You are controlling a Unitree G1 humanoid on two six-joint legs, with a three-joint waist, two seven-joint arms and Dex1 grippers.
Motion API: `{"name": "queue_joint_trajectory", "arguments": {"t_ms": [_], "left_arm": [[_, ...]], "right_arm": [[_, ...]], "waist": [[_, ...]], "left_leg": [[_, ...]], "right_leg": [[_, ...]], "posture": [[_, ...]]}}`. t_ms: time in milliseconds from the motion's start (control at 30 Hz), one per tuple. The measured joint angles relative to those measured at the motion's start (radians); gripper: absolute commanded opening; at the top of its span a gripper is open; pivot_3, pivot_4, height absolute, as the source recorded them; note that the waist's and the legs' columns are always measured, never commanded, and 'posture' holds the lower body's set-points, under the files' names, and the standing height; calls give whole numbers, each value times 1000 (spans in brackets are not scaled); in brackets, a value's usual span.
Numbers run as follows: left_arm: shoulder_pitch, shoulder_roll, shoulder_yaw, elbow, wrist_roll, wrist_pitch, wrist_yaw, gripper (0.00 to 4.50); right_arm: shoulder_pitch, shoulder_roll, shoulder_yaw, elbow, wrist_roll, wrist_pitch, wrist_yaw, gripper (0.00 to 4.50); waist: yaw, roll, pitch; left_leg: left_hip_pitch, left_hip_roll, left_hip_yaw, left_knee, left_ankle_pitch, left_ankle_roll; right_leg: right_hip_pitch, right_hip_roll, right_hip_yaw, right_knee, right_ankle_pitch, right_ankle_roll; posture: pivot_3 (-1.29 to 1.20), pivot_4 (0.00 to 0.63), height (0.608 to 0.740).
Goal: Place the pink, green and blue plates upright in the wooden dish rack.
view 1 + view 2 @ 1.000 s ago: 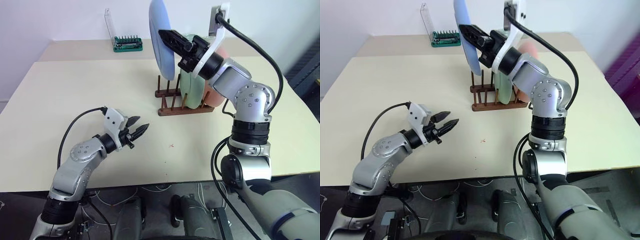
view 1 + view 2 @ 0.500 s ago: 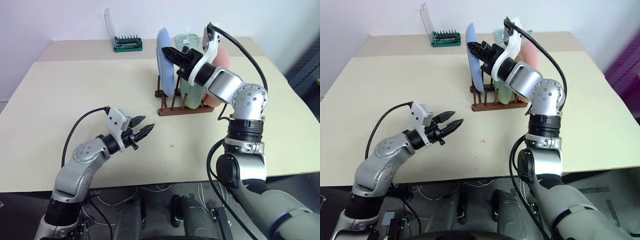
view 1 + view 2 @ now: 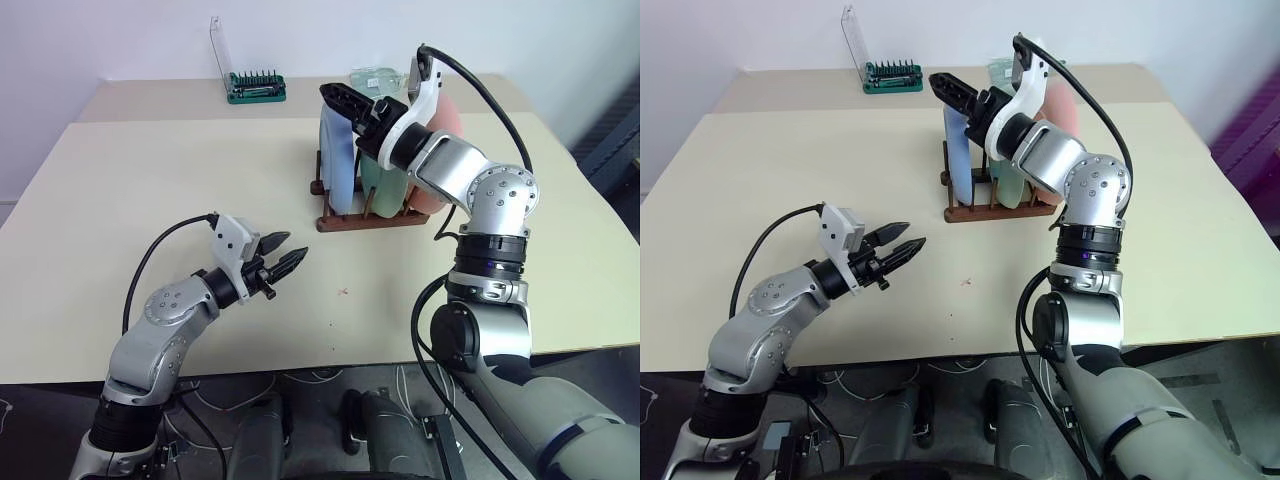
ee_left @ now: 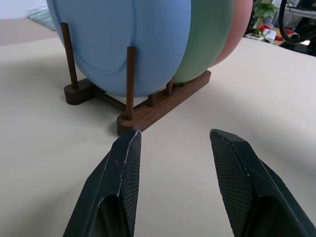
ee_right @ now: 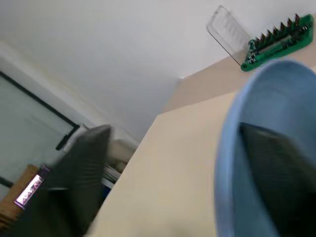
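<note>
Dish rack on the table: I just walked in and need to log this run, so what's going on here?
The robot is racking plates. The blue plate, green plate and pink plate all stand upright in the wooden dish rack. The right gripper, fingers apart, sits at the blue plate's top edge. The left gripper hovers open over the table, holding nothing.

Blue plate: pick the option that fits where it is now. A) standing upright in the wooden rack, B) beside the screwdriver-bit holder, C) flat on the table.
A: the blue plate stands upright between the pegs of the wooden rack, next to the green plate.
</note>
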Motion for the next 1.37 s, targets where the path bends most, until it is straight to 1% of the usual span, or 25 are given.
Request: {"name": "queue_joint_trajectory", "arguments": {"t_ms": [233,367,467,500,567,667,700,733,767,833,933,1067,1233,1367], "left_arm": [[0,-1,0,0,0,4,-3,2274],[0,-2,0,0,0,5,-6,2274],[-2,-5,-1,0,0,5,-8,2274],[-2,-5,-1,1,0,5,-8,2274],[-4,-10,-2,2,0,5,-9,2274],[-8,-17,-1,7,9,-7,-7,2274],[-9,-18,2,15,15,-20,-3,2274],[-9,-17,9,29,31,-41,3,2274],[-5,-12,23,50,44,-60,11,2274],[-5,1,50,97,68,-79,25,2274],[-4,12,60,147,95,-117,23,2274],[3,44,93,213,120,-151,20,2274],[11,47,98,244,139,-173,13,2274],[33,40,95,244,142,-174,19,2274]], "right_arm": [[0,-125,123,-53,-121,-61,141,4470],[3,-256,233,-100,-227,-107,271,4470],[23,-335,249,-136,-264,-139,359,4470],[32,-352,249,-144,-273,-152,383,4470],[71,-421,246,-166,-287,-210,477,4470],[169,-569,207,-203,-316,-327,640,4470],[220,-631,178,-213,-322,-357,694,4470],[311,-712,124,-230,-323,-386,762,4470],[387,-762,77,-228,-323,-399,810,4470],[493,-800,18,-226,-321,-414,871,4470],[633,-817,-5,-230,-350,-463,922,4470],[792,-802,47,-210,-473,-574,916,4470],[824,-691,126,-191,-572,-669,838,4470],[832,-663,146,-187,-600,-697,808,4470]], "waist": [[1,0,0],[2,1,0],[6,1,0],[7,1,0],[9,1,0],[14,1,1],[19,1,1],[30,1,0],[32,1,0],[28,2,0],[24,3,0],[26,3,0],[27,3,0],[36,4,0]], "left_leg": [[0,0,0,0,0,0],[-1,0,0,-1,0,0],[-1,0,0,-1,0,0],[-1,0,0,-1,0,0],[-1,0,0,-1,0,0],[-2,0,-2,-1,-1,1],[-2,0,-2,-2,-1,1],[-2,-1,-1,-2,-2,3],[-1,-1,0,-2,-3,4],[-1,0,4,-2,-3,5],[0,1,3,-2,-3,5],[1,2,3,-2,-4,4],[0,2,4,-2,-4,4],[0,1,4,-2,-3,4]], "right_leg": [[0,0,0,-1,-1,2],[-1,0,0,-1,-2,2],[0,0,0,-2,-2,2],[0,0,0,-2,-2,2],[0,0,0,-3,-2,2],[3,0,-2,-9,-3,0],[3,0,-2,-11,-3,0],[4,0,-2,-13,-3,0],[4,0,-2,-13,-3,0],[2,0,1,-13,-1,3],[3,1,0,-13,-1,0],[2,0,0,-13,-1,-1],[2,0,0,-13,-1,-1],[2,-1,-1,-13,-1,-1]], "posture": [[0,150,730],[0,150,730],[0,150,730],[0,150,730],[0,150,730],[0,150,730],[0,150,730],[0,150,730],[0,150,730],[0,150,730],[0,150,730],[0,150,730],[0,150,730],[0,150,730]]}}
